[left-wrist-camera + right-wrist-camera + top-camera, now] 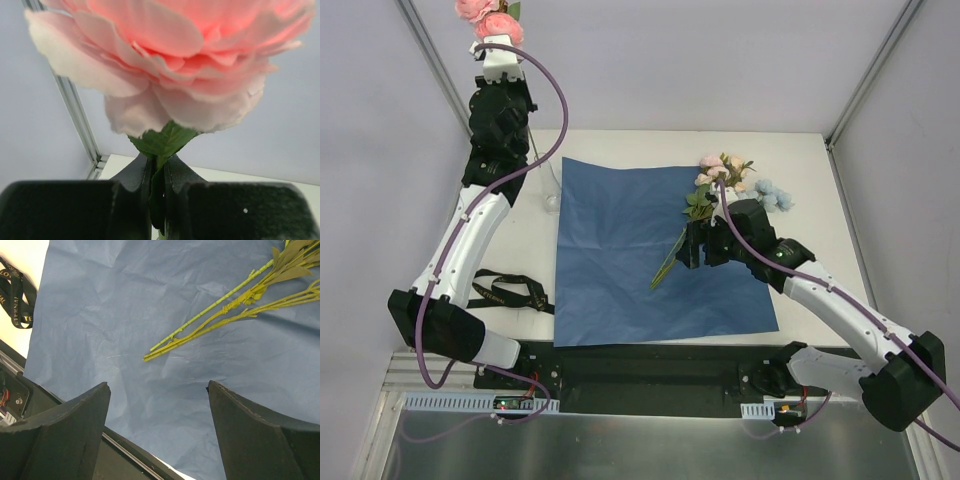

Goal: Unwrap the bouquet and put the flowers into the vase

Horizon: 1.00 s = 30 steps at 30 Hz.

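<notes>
Across paper (620, 250), flowers (701, 203) diagonal, blooms far-right.

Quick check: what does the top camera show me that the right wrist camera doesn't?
Only the top view: the left gripper high up at the far left, shut on a pink rose spray; the vase by the paper's far-left corner; and the blooms of the flowers lying on the paper.

Only the right wrist view: the right gripper from close up, jaws wide open with nothing between them.

Both: the spread blue paper, the black ribbon off its left edge, and the green stems lying on it.
</notes>
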Each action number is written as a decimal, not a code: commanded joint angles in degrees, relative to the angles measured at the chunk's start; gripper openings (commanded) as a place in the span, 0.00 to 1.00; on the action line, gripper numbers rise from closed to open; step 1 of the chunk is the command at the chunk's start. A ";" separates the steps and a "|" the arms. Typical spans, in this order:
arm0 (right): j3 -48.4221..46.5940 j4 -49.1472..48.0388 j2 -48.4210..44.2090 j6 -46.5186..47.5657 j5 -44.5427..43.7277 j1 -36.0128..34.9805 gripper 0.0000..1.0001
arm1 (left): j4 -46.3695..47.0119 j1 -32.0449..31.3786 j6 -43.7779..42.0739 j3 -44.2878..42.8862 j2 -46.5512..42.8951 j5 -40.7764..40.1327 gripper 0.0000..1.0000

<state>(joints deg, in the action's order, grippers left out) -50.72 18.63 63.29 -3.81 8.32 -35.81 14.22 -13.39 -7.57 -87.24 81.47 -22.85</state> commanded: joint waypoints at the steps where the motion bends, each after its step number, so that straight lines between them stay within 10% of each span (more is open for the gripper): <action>1: -1.14 -2.20 0.35 -0.58 0.91 0.22 0.82 | 0.73 0.38 -2.00 -4.16 0.44 0.53 0.00; 30: 0.44 -2.90 0.26 -1.11 2.05 0.22 0.82 | 9.07 0.38 6.96 18.33 -2.64 -1.84 0.06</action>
<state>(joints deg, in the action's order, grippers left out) -50.70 18.41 63.94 -4.03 9.43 -35.81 17.58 -13.39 -3.16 -70.24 80.79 -21.87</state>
